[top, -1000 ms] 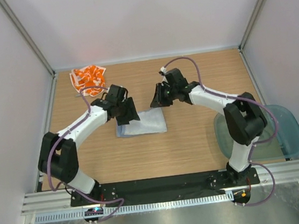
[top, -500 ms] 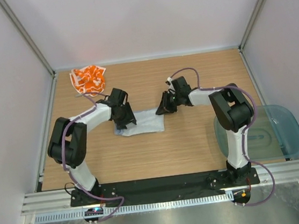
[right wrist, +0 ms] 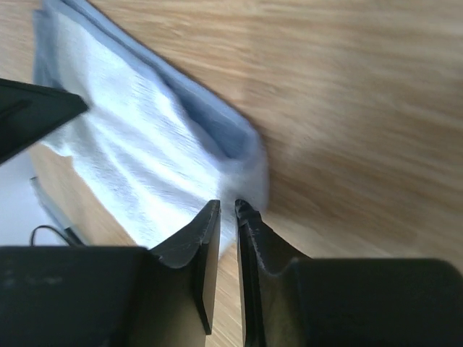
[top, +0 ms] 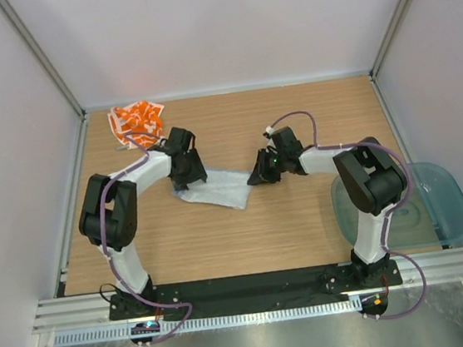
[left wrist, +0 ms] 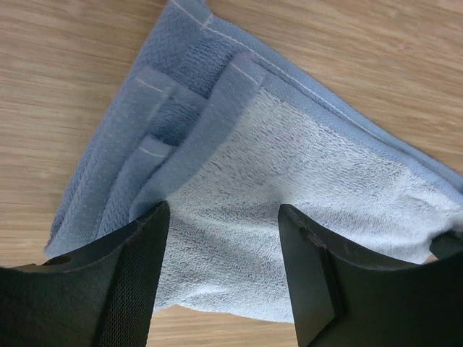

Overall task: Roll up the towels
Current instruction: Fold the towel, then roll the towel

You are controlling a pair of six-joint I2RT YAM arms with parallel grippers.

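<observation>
A light blue towel [top: 216, 188] lies folded flat on the wooden table [top: 247, 239], skewed with its near right corner toward the front. My left gripper [top: 188, 172] is open, low over the towel's left end; in the left wrist view its jaws [left wrist: 221, 217] straddle the pale terry surface [left wrist: 304, 173], with folded layers to the left. My right gripper [top: 261, 173] is at the towel's right end. In the right wrist view its jaws [right wrist: 227, 204] are nearly closed, pinching the towel's corner [right wrist: 242, 155]. An orange patterned towel [top: 135, 122] lies crumpled at the far left.
A translucent teal bin [top: 444, 199] sits at the table's near right corner beside the right arm. White walls with metal posts enclose the table on three sides. The black base rail [top: 253, 287] runs along the near edge.
Both grippers have dropped onto the blue towel's ends. The left gripper shifted toward the far left, the right toward the right. The towel went from a square rectangle to a skewed shape.
</observation>
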